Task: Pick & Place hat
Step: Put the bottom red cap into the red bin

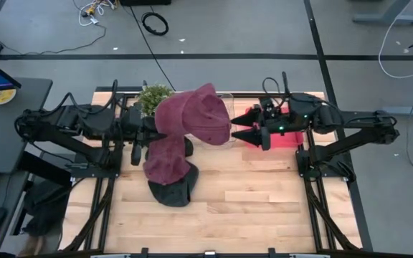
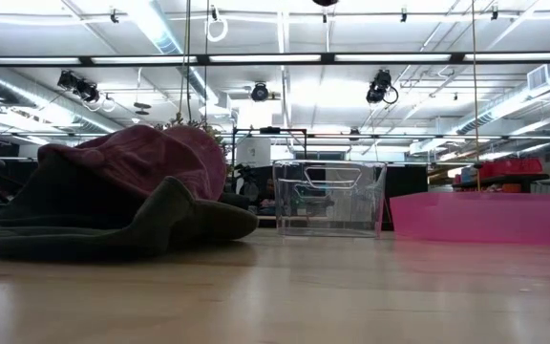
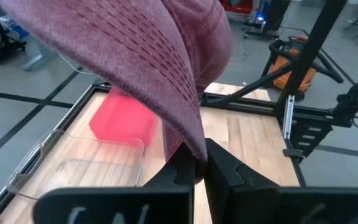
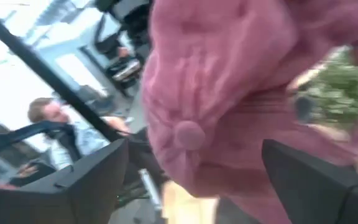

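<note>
A maroon cap point(image 1: 196, 115) with a top button point(image 4: 190, 134) is held up in the air by my left gripper point(image 3: 197, 169), which is shut on it; in the high view those fingers show at the cap's lower left edge. It hangs above a clear plastic container point(image 2: 329, 199). My right gripper point(image 1: 236, 125) is open just to the cap's right, with a finger on either side of the crown point(image 4: 229, 81), and I cannot tell whether they touch it. A second maroon hat point(image 1: 165, 161) lies on a dark green hat point(image 1: 172, 192) on the table. My left gripper pinches the cap's lower edge point(image 3: 194, 149) between its two fingers, which come level from the table's left. The cap is lifted clear of the table and spreads away beyond the fingertips toward the right gripper.
A pink bin point(image 1: 282, 137) sits under the right arm at the table's far right. A small green plant point(image 1: 153, 97) stands at the far edge behind the left gripper. Bare wood lies in the near half of the table point(image 1: 264, 208). A person point(image 4: 55, 121) is in the room beyond.
</note>
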`<move>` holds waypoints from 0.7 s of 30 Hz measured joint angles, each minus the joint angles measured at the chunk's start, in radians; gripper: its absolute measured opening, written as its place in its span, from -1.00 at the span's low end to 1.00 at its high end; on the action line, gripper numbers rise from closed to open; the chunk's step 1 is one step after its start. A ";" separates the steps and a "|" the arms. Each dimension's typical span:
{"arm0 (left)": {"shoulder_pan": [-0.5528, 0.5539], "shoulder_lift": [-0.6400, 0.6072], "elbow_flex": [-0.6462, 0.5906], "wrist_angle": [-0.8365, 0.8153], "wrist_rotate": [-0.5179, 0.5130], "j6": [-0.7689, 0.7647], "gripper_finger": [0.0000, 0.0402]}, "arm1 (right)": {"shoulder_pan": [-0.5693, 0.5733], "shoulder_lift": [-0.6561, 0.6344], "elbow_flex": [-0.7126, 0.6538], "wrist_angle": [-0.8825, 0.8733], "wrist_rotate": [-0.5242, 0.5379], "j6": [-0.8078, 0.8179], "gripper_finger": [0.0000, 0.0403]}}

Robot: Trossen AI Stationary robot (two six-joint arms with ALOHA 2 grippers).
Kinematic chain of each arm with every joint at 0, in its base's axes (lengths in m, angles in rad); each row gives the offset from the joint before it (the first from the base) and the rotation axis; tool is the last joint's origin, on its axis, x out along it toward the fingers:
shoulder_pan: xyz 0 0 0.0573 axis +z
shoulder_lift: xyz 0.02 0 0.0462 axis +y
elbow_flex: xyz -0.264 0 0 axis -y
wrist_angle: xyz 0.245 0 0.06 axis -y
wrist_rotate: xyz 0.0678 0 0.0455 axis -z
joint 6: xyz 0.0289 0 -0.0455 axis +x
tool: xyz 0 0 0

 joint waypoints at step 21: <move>0.092 0.010 0.000 -0.024 0.050 -0.006 -0.94 | -0.002 0.150 0.000 0.508 -0.232 0.081 -0.27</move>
